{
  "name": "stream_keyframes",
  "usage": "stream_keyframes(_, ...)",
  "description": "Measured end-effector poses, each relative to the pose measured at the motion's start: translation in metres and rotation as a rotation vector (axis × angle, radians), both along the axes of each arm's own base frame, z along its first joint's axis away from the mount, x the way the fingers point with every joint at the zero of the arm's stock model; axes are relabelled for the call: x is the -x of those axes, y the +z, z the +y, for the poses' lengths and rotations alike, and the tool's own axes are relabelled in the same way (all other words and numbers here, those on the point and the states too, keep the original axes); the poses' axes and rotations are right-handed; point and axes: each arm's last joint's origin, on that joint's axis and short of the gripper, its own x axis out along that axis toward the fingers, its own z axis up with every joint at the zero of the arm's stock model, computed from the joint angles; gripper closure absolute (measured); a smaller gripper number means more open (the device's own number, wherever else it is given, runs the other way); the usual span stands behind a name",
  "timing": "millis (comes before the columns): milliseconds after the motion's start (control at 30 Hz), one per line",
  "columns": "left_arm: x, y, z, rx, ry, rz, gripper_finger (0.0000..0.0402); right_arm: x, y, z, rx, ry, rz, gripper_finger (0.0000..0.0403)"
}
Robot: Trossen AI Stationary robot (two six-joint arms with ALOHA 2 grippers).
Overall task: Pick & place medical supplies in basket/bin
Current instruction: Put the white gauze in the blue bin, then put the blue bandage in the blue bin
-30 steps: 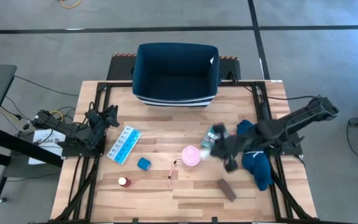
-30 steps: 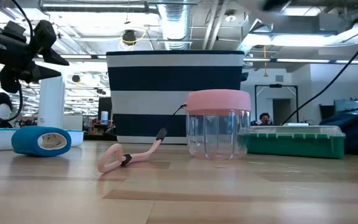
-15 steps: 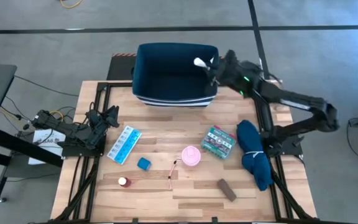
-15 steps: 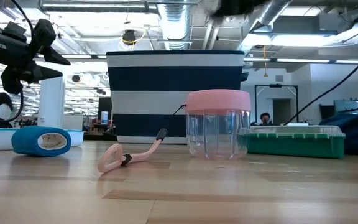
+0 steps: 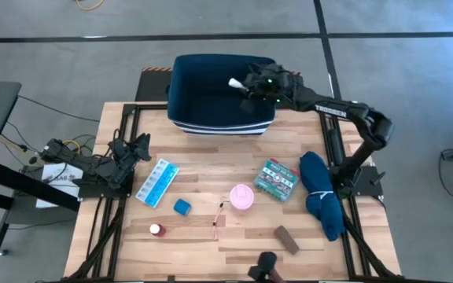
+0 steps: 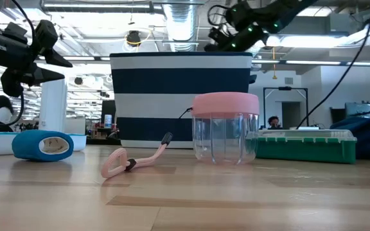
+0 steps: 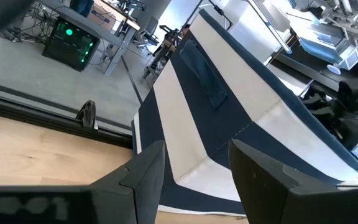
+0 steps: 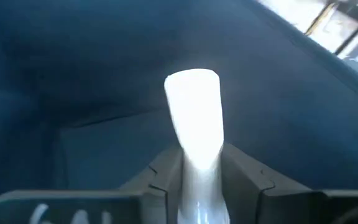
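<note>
— Bin contents?
— Its inside shows only dark blue lining. The right claw hangs over its opening, clenched on a white tube-shaped item.
— And the other supplies?
— On the worktop: pill organiser, blue bandage roll, red-white bottle, pink-lidded cup, green first-aid box, brown bar.
— Left claw?
— Released, at the worktop's left edge.

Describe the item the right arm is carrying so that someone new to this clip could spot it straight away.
Start at the navy bin at the table's far edge. Over its open top the right tool is shut on a small white tube, sticking out past the fingers. It is the only item in the air; the others lie on the wood.
</note>
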Motion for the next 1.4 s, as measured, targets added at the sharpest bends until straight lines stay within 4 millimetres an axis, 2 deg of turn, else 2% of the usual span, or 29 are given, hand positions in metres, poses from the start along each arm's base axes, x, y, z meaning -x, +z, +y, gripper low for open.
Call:
stream_keyframes(133,-0.001,0.0,0.0,-0.001,-0.021,0.001,0.0233,-0.017,0.016,0.006,-0.028,0.037,0.049,0.0274)
stream_keyframes(233,-0.001,0.0,-0.001,-0.002,-0.054,0.003,0.0233,-0.022,0.036,0.011,-0.03,0.061,0.085,0.0244)
stream_keyframes(333,-0.001,-0.001,-0.001,-0.004,-0.055,0.01,0.0233,-0.022,0.052,0.018,-0.011,0.084,0.125,0.0214)
stream_keyframes(433,-0.001,-0.001,-0.001,-0.015,-0.055,0.029,0.0233,-0.021,0.059,0.023,0.015,0.101,0.161,0.0191)
stream_keyframes(567,-0.001,0.013,-0.001,-0.098,-0.068,0.097,0.0233,-0.017,0.074,0.027,0.078,0.098,0.162,0.0175)
stream_keyframes(767,0.006,0.059,0.0,-0.418,-0.197,0.16,0.0233,-0.019,0.082,0.032,0.101,0.115,0.148,0.0179)
stream_keyframes(933,-0.002,0.102,-0.004,-0.566,-0.214,0.364,0.0233,-0.025,0.08,0.046,0.09,0.156,0.171,0.0193)
stream_keyframes(1100,-0.032,0.16,-0.015,-0.612,-0.175,0.613,0.0233,-0.026,0.088,0.071,0.13,0.143,0.188,0.0205)
stream_keyframes(1233,-0.059,0.207,-0.023,-0.578,-0.041,0.854,0.0233,-0.018,0.1,0.099,0.165,0.073,0.211,0.0213)
stream_keyframes(1400,-0.085,0.24,-0.033,-0.533,0.104,1.157,0.0233,-0.001,0.114,0.14,0.063,0.115,0.179,0.0219)
